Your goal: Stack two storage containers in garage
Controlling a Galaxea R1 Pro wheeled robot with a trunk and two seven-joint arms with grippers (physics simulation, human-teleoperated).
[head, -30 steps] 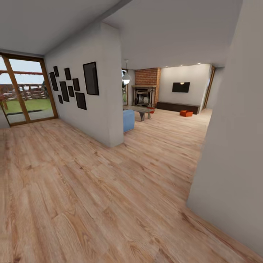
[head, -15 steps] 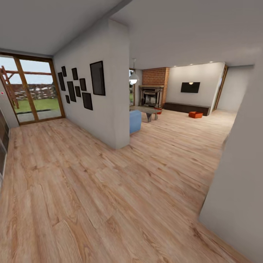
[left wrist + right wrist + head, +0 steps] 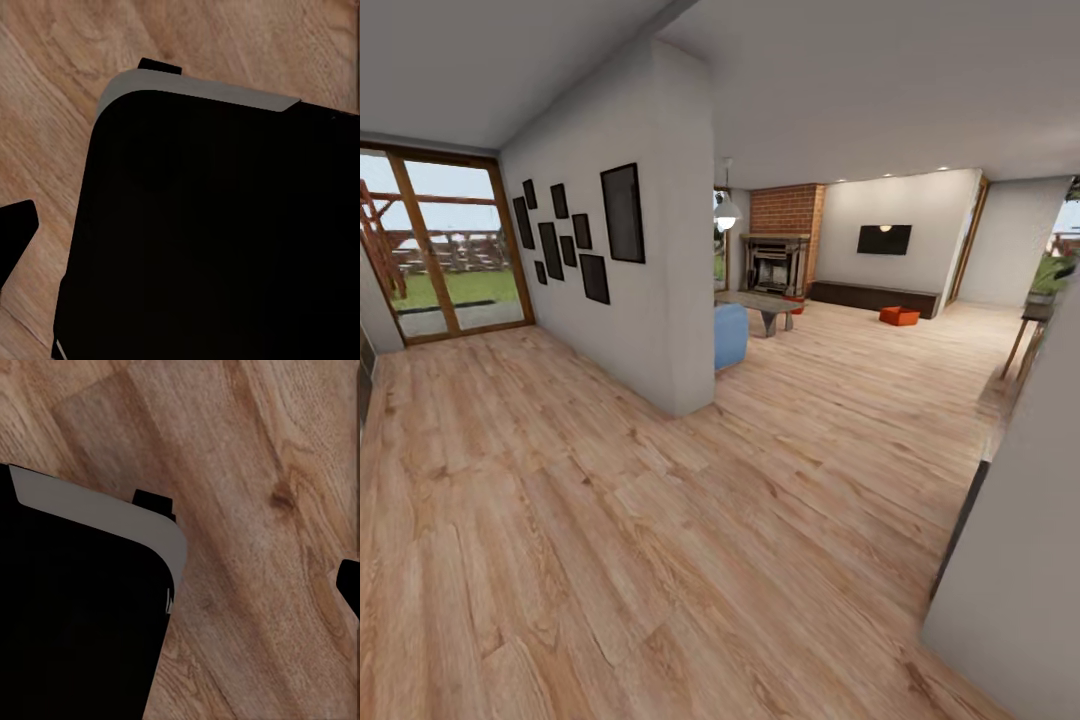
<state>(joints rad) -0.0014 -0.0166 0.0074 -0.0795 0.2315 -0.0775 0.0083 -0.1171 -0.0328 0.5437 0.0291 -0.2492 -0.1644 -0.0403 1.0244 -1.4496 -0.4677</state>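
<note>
I see one orange storage container far ahead on the living room wood floor, before the low dark bench. I cannot tell either hand's opening; the wrist views show dark robot body over planks.

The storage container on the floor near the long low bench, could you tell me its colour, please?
Orange-red; the storage container shows best in the head view, far across the room.
</note>
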